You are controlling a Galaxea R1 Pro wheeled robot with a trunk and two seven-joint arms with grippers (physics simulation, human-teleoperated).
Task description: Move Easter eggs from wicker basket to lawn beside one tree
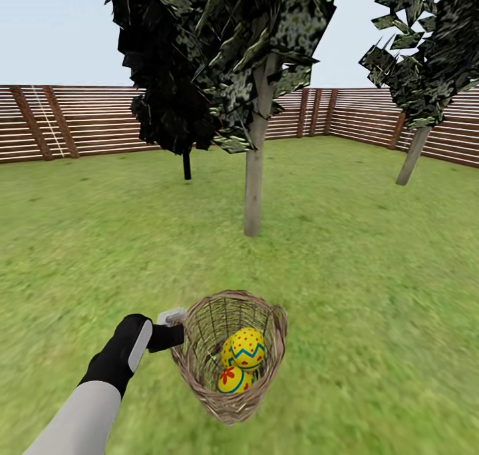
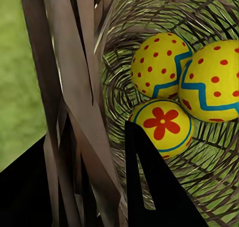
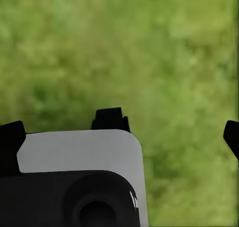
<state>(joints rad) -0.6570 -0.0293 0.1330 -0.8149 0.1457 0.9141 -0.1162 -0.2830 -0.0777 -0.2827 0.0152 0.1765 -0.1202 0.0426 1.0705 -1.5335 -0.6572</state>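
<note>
Left claw (image 1: pixel 178 332) clamped on wicker basket (image 1: pixel 199 365) rim at its 9 o'clock, basket tilted above lawn (image 1: pixel 372 275). Three Easter eggs (image 2: pixel 162 67) inside; tree (image 1: pixel 253 189) at 12 o'clock. Right claw (image 3: pixel 172 125) fingers apart over grass.

wicker basket (image 1: pixel 229 355) held above lawn (image 1: pixel 372 289), near foreground, centre. three easter eggs (image 2: pixel 184 87) inside basket, clustered together, touching. left gripper (image 1: pixel 174 332) at basket's left rim, one finger inside wall, one outside. thick-trunked tree (image 1: pixel 254 175) behind basket, well apart. thin-trunked tree (image 1: pixel 187 163) farther back, left of it. third tree (image 1: pixel 414 152) far right. fence (image 1: pixel 80 119) behind all trees.
</note>
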